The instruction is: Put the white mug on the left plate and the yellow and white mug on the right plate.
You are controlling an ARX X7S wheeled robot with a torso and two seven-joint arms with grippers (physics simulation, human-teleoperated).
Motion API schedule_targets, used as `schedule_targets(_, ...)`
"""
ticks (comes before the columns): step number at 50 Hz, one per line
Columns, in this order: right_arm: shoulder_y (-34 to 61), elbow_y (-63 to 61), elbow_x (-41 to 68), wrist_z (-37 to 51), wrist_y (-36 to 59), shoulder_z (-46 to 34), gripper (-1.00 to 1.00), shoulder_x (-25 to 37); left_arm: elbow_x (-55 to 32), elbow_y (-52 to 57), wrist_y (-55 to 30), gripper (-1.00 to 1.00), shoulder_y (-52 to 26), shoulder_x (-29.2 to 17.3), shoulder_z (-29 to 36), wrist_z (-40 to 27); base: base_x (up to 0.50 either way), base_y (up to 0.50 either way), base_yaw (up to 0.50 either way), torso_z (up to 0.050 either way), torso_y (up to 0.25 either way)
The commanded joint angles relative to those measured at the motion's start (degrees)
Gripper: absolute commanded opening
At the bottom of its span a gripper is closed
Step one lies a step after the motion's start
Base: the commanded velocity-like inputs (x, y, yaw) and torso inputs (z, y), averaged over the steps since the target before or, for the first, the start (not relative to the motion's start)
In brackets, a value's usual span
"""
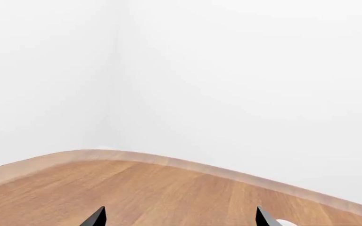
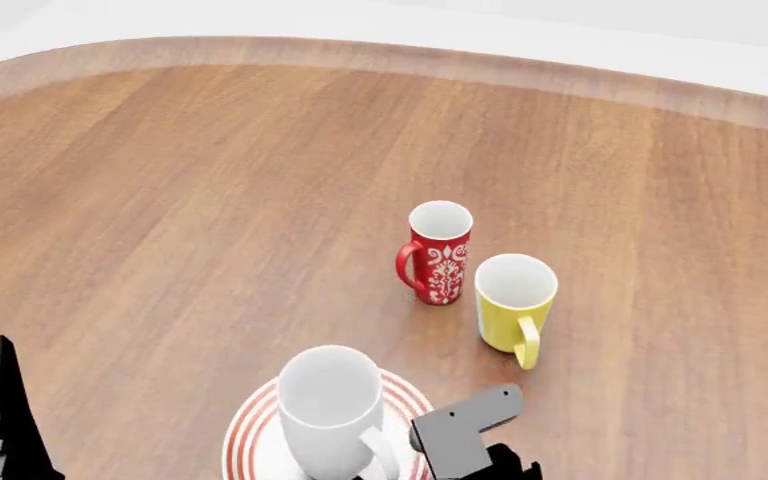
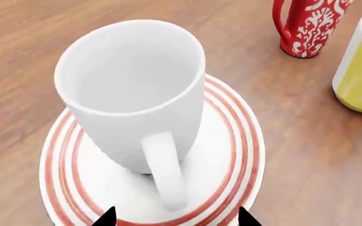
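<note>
The white mug (image 2: 331, 405) stands upright on a white plate with red rings (image 2: 244, 440) at the near edge of the head view; I take it for the left plate. Its handle (image 3: 165, 169) points at my right gripper (image 3: 177, 219), which is open, its dark tips (image 3: 109, 216) just short of the handle over the plate rim (image 3: 231, 141). The yellow and white mug (image 2: 514, 305) stands on the bare table to the right, handle towards me. My left gripper (image 1: 181, 219) is open over bare wood at the near left, with a fingertip showing (image 2: 1, 400). The right plate is out of view.
A tall red mug with a white pattern (image 2: 438, 252) stands just left of and behind the yellow mug, close to it. The wooden table's curved far edge (image 2: 398, 55) meets a white wall. A small white patch (image 1: 286, 223) shows beside my left gripper's finger.
</note>
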Motion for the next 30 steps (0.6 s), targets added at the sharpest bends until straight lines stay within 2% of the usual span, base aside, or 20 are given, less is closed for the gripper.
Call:
schedule_targets(1, -13.8, -26.5, 4.3, 4.7, 5.0, 3.1, 1.0, 8.8, 0.2, 0.4, 0.0, 1.0, 0.2, -0.1, 0.4, -0.3, 0.0, 0.0, 0.0, 0.0, 0.0)
schedule_targets(10, -27.2, -48.6, 11.2, 7.8, 0.4, 12.3, 1.0, 15.6, 0.6, 0.1, 0.3, 1.0, 0.1, -0.2, 0.9, -0.1, 0.0, 0.0, 0.0, 0.0, 0.0)
schedule_targets(21, -33.8, -55.9, 9.3, 9.0, -10.5, 16.7, 1.0, 15.8, 0.2, -0.2, 0.5, 1.0, -0.2, -0.6, 0.8, 0.1, 0.0, 0.0, 0.0, 0.0, 0.0)
schedule_targets(30, -37.5, -61.4, 8.5, 10.5, -15.5, 18.8, 1.0, 15.4, -0.1, -0.2, 0.7, 1.0, -0.3, -1.0, 0.7, 0.4, 0.0, 0.0, 0.0, 0.0, 0.0)
